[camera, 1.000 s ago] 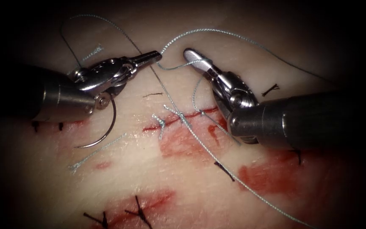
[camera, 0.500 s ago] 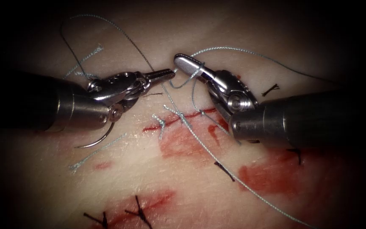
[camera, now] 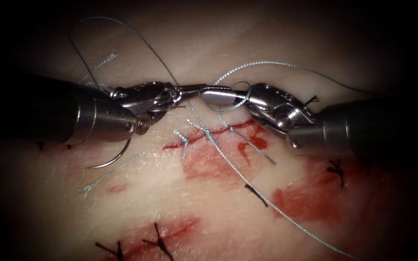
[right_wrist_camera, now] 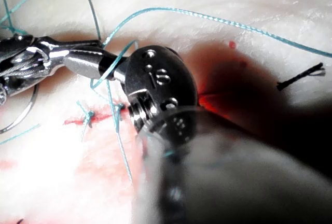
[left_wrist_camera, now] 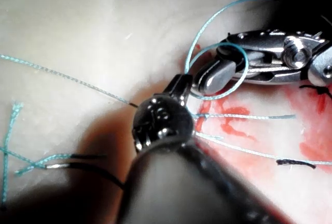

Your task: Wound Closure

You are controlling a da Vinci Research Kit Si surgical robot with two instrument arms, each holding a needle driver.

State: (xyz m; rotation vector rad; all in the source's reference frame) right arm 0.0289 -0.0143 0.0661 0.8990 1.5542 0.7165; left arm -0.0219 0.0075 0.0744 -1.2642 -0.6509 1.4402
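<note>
Both tools met tip to tip above the cut (camera: 209, 135). The left tool (camera: 192, 89) had its jaws closed on the thread (camera: 267, 63). The right tool (camera: 216, 94) kept its jaws together, a loop of thread wound round them; whether it gripped anything, I could not tell. The needle (camera: 117, 157) lay free on the tissue (camera: 170, 193), left of the cut, held by neither tool.

pale blue thread (camera: 247, 180), red fluid (camera: 204, 164), silver needle (camera: 114, 158), black stitches (camera: 158, 240)
</note>
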